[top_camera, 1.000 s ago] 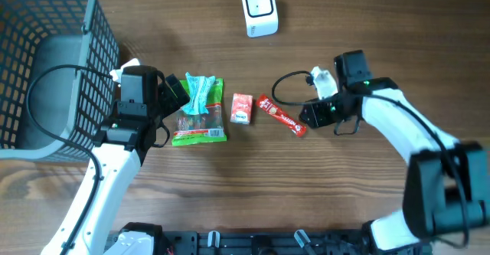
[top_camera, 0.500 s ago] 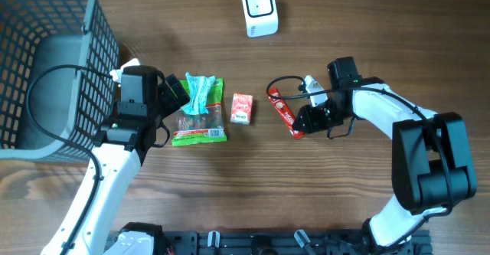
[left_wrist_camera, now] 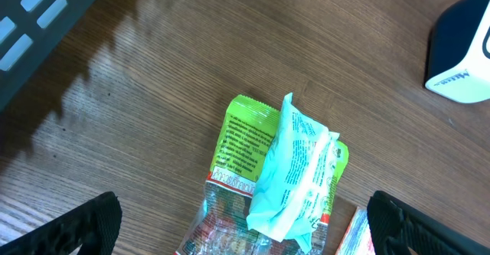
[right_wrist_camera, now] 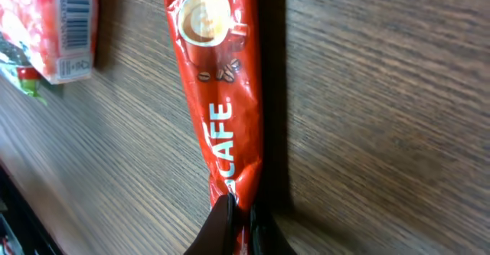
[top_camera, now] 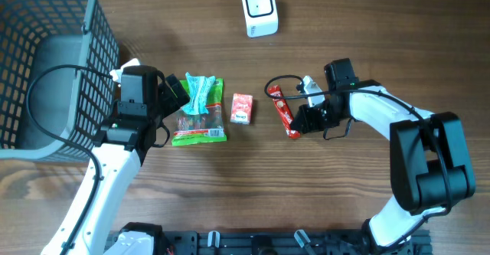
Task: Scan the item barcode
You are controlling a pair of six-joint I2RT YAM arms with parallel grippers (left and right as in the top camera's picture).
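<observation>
A red coffee stick sachet [top_camera: 283, 111] lies at the table's middle, and my right gripper [top_camera: 299, 125] is shut on its near end. In the right wrist view the sachet [right_wrist_camera: 220, 94] runs up from the pinching fingertips [right_wrist_camera: 239, 217], its free end lifted a little over the wood. The white barcode scanner [top_camera: 259, 9] stands at the back centre. My left gripper [top_camera: 174, 94] is open over a green snack bag [top_camera: 200, 111]; its fingers [left_wrist_camera: 76, 228] straddle the bag [left_wrist_camera: 279, 163] without touching it.
A small red box [top_camera: 242, 109] with a barcode lies between the bag and the sachet. A grey wire basket [top_camera: 46, 63] fills the left side. The scanner's corner [left_wrist_camera: 463, 52] shows in the left wrist view.
My right gripper has closed on the sachet's near end and swung it from slanted to nearly upright, shifting slightly left. The left arm has not moved.
</observation>
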